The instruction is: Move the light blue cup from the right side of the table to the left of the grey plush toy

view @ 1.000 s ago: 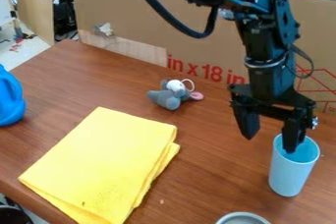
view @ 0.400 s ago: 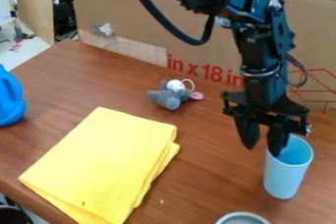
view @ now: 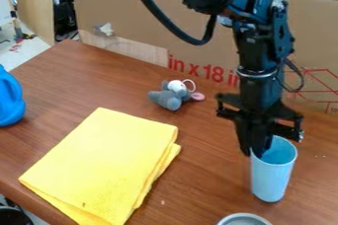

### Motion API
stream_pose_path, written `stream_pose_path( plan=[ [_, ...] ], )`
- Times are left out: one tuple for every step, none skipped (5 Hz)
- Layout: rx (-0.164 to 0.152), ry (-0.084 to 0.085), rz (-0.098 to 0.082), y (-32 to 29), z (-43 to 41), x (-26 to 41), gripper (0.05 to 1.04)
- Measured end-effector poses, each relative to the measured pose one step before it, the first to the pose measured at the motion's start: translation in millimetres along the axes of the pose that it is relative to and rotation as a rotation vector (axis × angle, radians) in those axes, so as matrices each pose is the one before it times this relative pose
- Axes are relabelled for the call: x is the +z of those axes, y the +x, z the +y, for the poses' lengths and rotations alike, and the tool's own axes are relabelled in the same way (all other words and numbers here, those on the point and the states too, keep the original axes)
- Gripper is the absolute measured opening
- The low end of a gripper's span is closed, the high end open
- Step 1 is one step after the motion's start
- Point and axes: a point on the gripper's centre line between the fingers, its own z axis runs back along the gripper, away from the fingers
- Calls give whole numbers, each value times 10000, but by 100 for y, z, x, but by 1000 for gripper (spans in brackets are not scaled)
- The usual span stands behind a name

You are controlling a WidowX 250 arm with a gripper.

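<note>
At the right of the table, the black gripper (view: 252, 153) hangs down at the near left rim of a light blue cup (view: 271, 177). It is shut on the cup's wall, one finger inside the cup and the other outside on the left. The cup stands close to upright, with its mouth facing up. Whether its base touches the table cannot be told.
A folded yellow cloth (view: 105, 162) covers the table's (view: 86, 81) front left. Behind it lies a grey plush toy (view: 173, 95). A blue object (view: 9, 99) is at the left edge, a round metal rim (view: 244, 219) at the bottom. Cardboard (view: 132, 12) stands behind.
The gripper's fingers have come together on the cup's rim, from wide apart a second ago. Gripper and cup have both shifted left, the cup slightly toward the camera and more upright.
</note>
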Motion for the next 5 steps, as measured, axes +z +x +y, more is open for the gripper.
stream_pose_path(
  plan=[
    [-634, 135, 576, -773, -1084, 823, 81],
    [-553, -267, -847, -135, -174, 5390, 81],
    [665, -162, -867, 1136, 3393, 4134, 81],
    [665, 97, -854, 1487, 4304, 3761, 81],
    [454, 841, -195, 937, 3425, 2346, 81]
  ],
)
